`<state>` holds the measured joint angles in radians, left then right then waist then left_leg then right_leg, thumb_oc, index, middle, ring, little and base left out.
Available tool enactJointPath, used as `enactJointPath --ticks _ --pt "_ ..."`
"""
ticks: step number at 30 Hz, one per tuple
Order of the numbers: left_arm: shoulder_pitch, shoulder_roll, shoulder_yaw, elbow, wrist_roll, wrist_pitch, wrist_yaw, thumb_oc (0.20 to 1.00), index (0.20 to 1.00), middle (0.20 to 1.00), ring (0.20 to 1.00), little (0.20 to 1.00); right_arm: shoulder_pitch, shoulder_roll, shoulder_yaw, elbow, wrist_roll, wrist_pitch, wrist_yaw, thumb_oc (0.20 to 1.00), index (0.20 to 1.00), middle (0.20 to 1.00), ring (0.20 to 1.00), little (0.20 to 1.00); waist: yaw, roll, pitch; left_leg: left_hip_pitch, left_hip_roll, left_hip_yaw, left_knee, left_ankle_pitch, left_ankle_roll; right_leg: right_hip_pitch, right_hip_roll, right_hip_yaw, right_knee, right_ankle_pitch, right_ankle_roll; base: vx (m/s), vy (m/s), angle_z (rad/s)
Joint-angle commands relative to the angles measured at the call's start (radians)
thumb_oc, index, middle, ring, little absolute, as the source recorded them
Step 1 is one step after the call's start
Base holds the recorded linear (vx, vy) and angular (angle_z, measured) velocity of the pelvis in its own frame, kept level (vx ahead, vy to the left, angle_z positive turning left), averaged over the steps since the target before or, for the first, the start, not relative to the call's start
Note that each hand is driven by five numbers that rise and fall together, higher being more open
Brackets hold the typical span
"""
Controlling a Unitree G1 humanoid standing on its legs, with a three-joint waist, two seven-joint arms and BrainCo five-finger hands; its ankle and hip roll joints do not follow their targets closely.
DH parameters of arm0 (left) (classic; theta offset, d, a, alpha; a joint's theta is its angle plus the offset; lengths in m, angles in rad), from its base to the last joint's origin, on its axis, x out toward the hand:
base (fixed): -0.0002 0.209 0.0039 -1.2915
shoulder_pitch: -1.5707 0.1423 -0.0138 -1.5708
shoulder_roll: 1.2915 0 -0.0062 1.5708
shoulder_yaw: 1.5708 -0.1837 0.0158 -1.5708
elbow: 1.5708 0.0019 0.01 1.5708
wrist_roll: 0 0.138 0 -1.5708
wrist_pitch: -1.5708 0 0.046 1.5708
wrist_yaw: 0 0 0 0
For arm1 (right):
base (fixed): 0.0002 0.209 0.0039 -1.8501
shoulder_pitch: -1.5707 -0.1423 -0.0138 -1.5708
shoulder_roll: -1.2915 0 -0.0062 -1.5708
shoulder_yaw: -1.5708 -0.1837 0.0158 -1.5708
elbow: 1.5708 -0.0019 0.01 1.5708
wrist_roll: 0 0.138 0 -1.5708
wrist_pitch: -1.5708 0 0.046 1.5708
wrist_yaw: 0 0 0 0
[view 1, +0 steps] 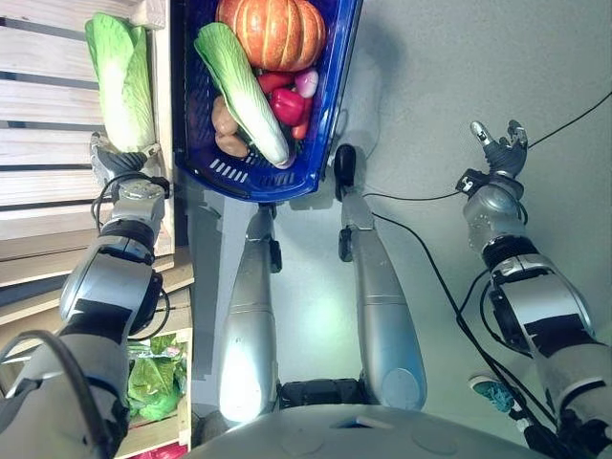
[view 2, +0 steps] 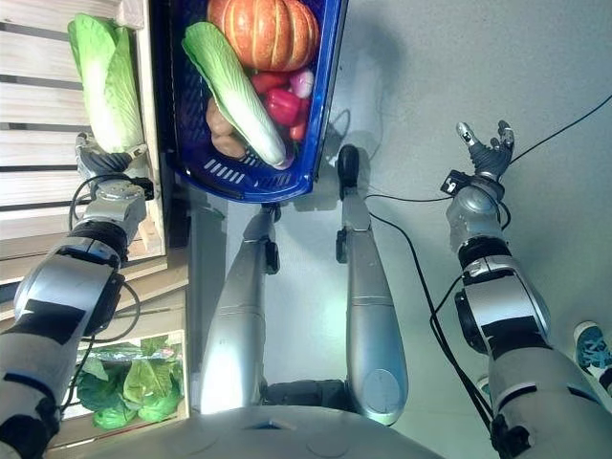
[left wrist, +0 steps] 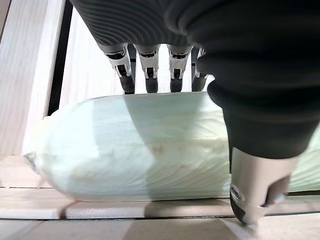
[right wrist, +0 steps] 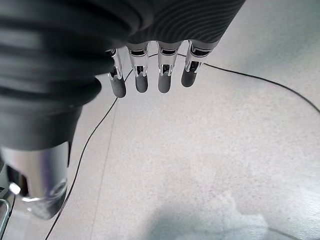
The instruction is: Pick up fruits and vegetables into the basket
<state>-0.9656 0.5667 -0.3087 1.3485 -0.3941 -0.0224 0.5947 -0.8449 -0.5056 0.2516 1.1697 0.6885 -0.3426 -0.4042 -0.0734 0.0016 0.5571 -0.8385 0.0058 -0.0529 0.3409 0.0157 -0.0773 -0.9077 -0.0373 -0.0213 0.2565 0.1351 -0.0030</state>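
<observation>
Pale-green napa cabbage point(view 1: 122, 81) lies on slatted wooden shelf point(view 1: 43, 143), left hand point(view 1: 110, 158) at its base; blue basket point(view 1: 330, 105) alongside holds pumpkin point(view 1: 273, 29), another cabbage | left wrist: fingers point(left wrist: 150, 70) straight over cabbage, thumb beside, not closed; likely bulky, leafy-soft, wrap mid-body | right wrist: right hand point(right wrist: 150, 75) relaxed, empty above floor.

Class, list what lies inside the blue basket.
In the basket: a pumpkin, a cabbage, red peppers, potatoes and something pink. Whatever lies beneath them is covered.
</observation>
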Motion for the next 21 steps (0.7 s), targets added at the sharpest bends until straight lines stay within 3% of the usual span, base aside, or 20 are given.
enactJointPath --ticks 1,5,6,7,9,11,21 --pt "0.018 0.021 0.014 0.07 -0.003 0.032 -0.139 1.0 1.0 1.0 1.0 1.0 0.056 -0.029 0.002 -0.028 0.04 -0.022 -0.009 1.0 1.0 1.0 1.0 1.0 0.0 -0.006 -0.037 -0.002 -0.042 0.033 -0.082 0.031 0.021 0.033 0.035 -0.011 0.057 -0.135 0.058 0.0 -0.005 -0.04" --pt "0.016 0.017 0.003 0.075 0.001 0.033 -0.18 1.0 1.0 1.0 1.0 1.0 0.049 -0.027 0.004 -0.036 0.042 -0.019 -0.012 1.0 1.0 1.0 1.0 1.0 0.001 -0.006 -0.037 -0.002 -0.041 0.034 -0.087 0.032 0.021 0.032 0.035 -0.011 0.053 -0.133 0.06 0.0 -0.004 -0.02" --pt "0.013 0.017 -0.001 0.076 0.003 0.03 -0.2 0.94 0.94 0.94 0.94 0.94 0.045 -0.027 0.006 -0.038 0.043 -0.019 -0.013 1.0 1.0 1.0 1.0 1.0 0.001 -0.007 -0.037 -0.004 -0.041 0.033 -0.088 0.033 0.02 0.031 0.035 -0.011 0.052 -0.134 0.06 0.0 0.0 0.0" --pt "0.011 0.017 -0.003 0.077 0.004 0.028 -0.208 0.812 0.812 0.812 0.812 0.812 0.043 -0.027 0.007 -0.039 0.044 -0.018 -0.013 1.0 1.0 1.0 1.0 1.0 0.0 -0.007 -0.037 -0.004 -0.04 0.033 -0.088 0.033 0.02 0.031 0.035 -0.011 0.052 -0.134 0.06 0.0 0.0 0.0" --pt "0.007 0.012 -0.017 0.077 0.015 0.023 -0.247 0.407 0.407 0.407 0.407 0.407 0.043 -0.025 0.01 -0.044 0.046 -0.019 -0.014 1.0 1.0 1.0 1.0 1.0 -0.002 -0.008 -0.037 -0.005 -0.039 0.034 -0.088 0.032 0.019 0.029 0.036 -0.01 0.052 -0.132 0.061 0.0 0.0 0.0" --pt "0.007 0.01 -0.029 0.073 0.009 0.019 -0.276 0.2 0.2 0.2 0.2 0.2 0.045 -0.025 0.01 -0.05 0.048 -0.018 -0.015 1.0 1.0 1.0 1.0 1.0 -0.004 -0.008 -0.037 -0.004 -0.039 0.035 -0.089 0.033 0.019 0.028 0.036 -0.009 0.052 -0.131 0.061 0.0 0.0 0.0" --pt "0.018 0.007 -0.059 0.049 -0.006 -0.016 -0.382 0.2 0.2 0.2 0.2 0.2 0.05 -0.021 0.008 -0.062 0.042 -0.019 -0.011 1.0 1.0 1.0 1.0 1.0 -0.007 0.003 -0.037 0.005 -0.04 0.04 -0.098 0.036 0.019 0.036 0.037 -0.005 0.043 -0.127 0.063 0.0 0.0 0.01"
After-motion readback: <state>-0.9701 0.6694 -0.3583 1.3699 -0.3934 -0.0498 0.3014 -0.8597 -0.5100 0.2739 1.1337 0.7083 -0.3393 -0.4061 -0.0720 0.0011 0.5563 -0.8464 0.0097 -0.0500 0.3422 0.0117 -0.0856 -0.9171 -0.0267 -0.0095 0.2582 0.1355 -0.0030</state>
